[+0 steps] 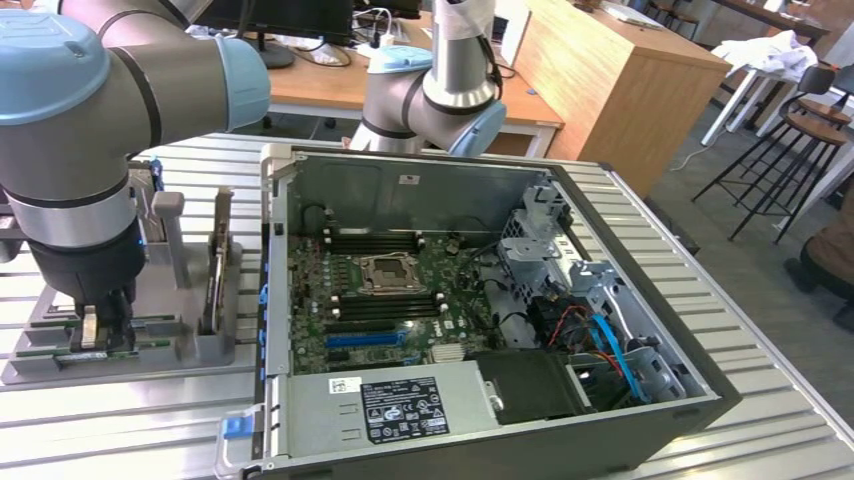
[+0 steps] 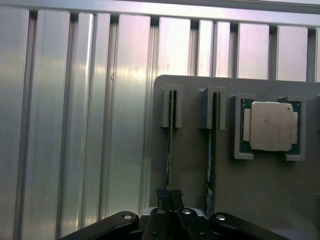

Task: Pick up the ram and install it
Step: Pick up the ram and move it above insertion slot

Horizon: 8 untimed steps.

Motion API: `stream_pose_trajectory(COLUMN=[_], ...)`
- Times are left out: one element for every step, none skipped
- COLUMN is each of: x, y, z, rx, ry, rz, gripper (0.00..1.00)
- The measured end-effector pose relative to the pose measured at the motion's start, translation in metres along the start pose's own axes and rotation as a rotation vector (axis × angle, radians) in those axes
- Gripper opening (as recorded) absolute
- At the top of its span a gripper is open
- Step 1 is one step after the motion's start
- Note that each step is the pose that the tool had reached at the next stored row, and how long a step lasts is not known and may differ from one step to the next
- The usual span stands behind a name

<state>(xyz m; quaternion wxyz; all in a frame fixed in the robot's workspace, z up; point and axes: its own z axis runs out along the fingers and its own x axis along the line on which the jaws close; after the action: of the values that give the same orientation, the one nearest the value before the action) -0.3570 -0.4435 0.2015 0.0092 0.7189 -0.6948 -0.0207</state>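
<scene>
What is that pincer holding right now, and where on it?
The pincer pinches the thin green ram stick by its top edge near the middle, in the grey holder.

Slatted aluminium table (image 1: 134, 425) bearing two items: a grey holder tray (image 1: 174, 362), and, at the tray's 3 o'clock in the exterior view, an open computer case (image 1: 400, 195) lying on its side.

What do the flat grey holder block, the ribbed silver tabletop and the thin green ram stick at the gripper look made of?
Flat grey holder block: matte, uniform, moulded slot posts; likely plastic. Ribbed silver tabletop: brushed sheen, streaked reflections; probably aluminium. Thin green ram stick, pinched by the gripper: edge-on, seemingly circuit-board laminate.
</scene>
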Motion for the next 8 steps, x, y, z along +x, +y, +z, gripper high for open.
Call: stream_pose_trajectory(x=[0.0000,0.0000,0.0000,0.0000,0.0000,0.0000,0.0000,0.0000], y=[0.0000,0.0000,0.0000,0.0000,0.0000,0.0000,0.0000,0.0000], z=[0.0000,0.0000,0.0000,0.0000,0.0001,0.0001,0.0001,0.0001], rx=[0.0000,0.0001,0.0001,0.0001,0.0002,0.0003,0.0003,0.0004], ry=[0.0000,0.0000,-0.0001,-0.0001,-0.0003,-0.0006,-0.0007,-0.0008], rz=[0.001,0.001,0.001,0.003,0.008,0.016,0.020,0.020], gripper=[0.12,0.12,0.12,0.12,0.12,0.12,0.12,0.12])
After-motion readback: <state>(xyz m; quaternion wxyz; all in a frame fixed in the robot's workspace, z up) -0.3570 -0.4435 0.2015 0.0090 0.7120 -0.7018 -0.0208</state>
